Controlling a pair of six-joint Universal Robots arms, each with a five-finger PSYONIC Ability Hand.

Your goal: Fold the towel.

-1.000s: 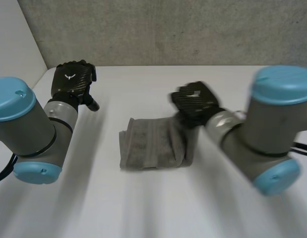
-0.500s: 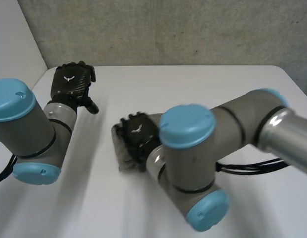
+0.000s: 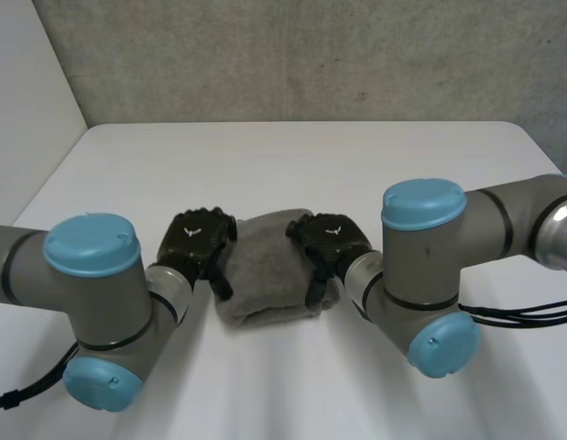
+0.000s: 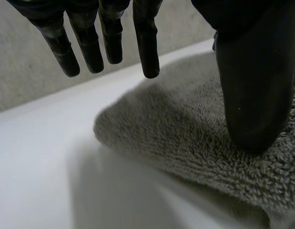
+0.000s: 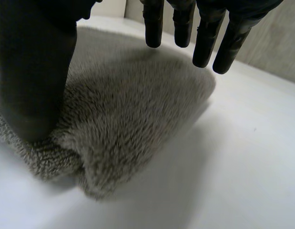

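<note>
At the left, a grey arm with light-blue caps (image 3: 91,302) reaches in over the white table (image 3: 283,165), and its black left hand (image 3: 196,243) sits at the left edge of a folded grey terry towel (image 3: 265,275). The towel lies as a thick, squarish bundle near the middle of the table, between the two hands. Seen from the left wrist, this hand's fingers (image 4: 146,43) are straight and slightly spread. They hang just above the rounded corner of the towel without touching it, while the thumb (image 4: 254,86) rests its tip on the pile further in. Nothing is pinched.

On the towel's right edge is the black right hand (image 3: 336,243), at the end of the other grey arm (image 3: 430,266), which comes in from the right. From its wrist, the fingers (image 5: 204,33) are likewise straight and a little apart, hovering over the far side of the bundle. The thumb (image 5: 33,71) presses down on the nearer edge, denting the fluffy layers there. The towel's folded layers show at the corner beside that thumb, bulging and curled a little off the table.
</note>
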